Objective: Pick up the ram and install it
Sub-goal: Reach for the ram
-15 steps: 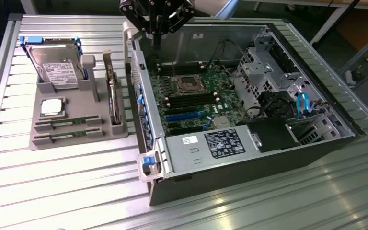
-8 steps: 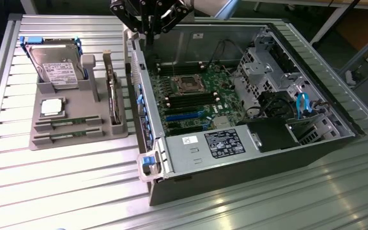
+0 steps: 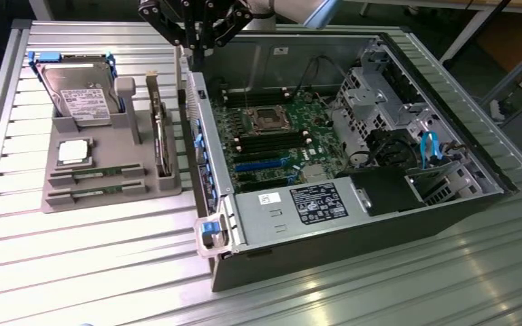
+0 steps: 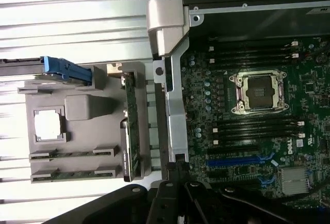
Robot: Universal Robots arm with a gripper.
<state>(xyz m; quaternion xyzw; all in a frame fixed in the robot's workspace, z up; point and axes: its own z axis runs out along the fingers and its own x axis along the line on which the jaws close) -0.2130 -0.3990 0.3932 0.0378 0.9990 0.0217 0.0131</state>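
Observation:
Two ram sticks, thin green boards, lie side by side in the front slots of a grey parts holder (image 3: 62,129). One ram (image 3: 98,173) is behind the other ram (image 3: 98,192); the wrist view shows them as ram (image 4: 72,154) and ram (image 4: 72,174). My gripper (image 3: 199,46) hangs high above the case's near wall, between the holder and the motherboard (image 3: 279,136). It is well apart from both sticks, shut, and holds nothing. Its dark tips, the gripper (image 4: 178,171), show over the case wall. Black memory slots (image 4: 255,128) flank the empty CPU socket (image 4: 258,92).
The holder also carries a hard drive (image 3: 79,95), a silver CPU chip (image 3: 73,153) and an upright expansion card (image 3: 160,129). The open PC case (image 3: 334,231) has tall walls, a drive cage (image 3: 374,88) and cables (image 3: 429,149). Everything rests on a ribbed metal table (image 3: 79,272).

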